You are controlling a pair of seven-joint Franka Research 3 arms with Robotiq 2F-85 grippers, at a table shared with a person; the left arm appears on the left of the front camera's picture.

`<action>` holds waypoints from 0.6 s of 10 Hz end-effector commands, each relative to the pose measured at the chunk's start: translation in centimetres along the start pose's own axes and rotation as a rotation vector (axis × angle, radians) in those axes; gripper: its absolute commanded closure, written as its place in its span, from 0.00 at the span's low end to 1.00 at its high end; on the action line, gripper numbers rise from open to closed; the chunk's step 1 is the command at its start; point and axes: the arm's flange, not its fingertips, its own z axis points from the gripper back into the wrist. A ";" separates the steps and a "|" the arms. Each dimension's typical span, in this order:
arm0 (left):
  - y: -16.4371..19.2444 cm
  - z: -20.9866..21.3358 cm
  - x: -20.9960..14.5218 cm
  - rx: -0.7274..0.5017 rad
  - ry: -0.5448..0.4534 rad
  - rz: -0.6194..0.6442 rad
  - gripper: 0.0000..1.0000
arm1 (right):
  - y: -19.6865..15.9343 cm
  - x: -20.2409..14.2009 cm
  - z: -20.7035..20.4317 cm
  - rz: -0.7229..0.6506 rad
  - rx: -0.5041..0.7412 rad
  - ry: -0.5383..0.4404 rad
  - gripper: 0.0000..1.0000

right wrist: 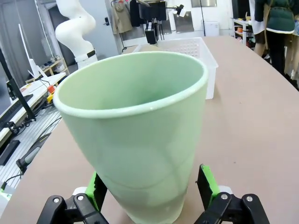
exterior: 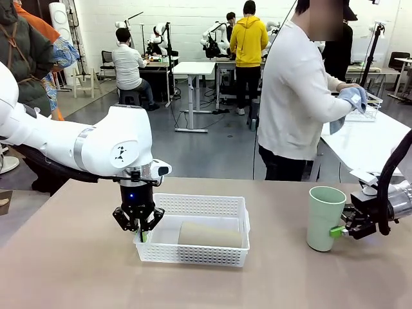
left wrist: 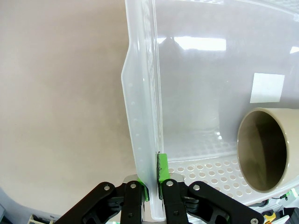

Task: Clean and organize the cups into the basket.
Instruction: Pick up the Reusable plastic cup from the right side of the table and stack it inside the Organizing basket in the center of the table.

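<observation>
The white basket lies in the middle of the table, and a tan cup lies on its side inside. My left gripper points straight down at the basket's left end. In the left wrist view this gripper is shut on the basket's thin side wall, and the tan cup's open mouth shows at the right. The mint green cup stands upright at the right. My right gripper is level with its lower part. In the right wrist view the green cup stands between the open fingers of that gripper.
A person in a white top stands at the far side, turned toward a white side table, holding a cloth. The basket lies beyond the green cup. Bare tabletop spreads to the front and left.
</observation>
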 end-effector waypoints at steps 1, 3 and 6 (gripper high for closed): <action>-0.1 0.1 0.0 0.000 -0.005 -0.002 1.00 | -0.7 0.1 -0.6 -0.017 0.053 0.023 0.00; -0.1 0.1 0.0 0.000 -0.005 -0.002 1.00 | -1.0 0.0 -1.8 -0.012 0.088 0.041 0.00; -0.1 0.1 0.0 0.000 -0.005 -0.002 1.00 | -1.4 0.1 -3.0 0.022 0.134 0.057 0.10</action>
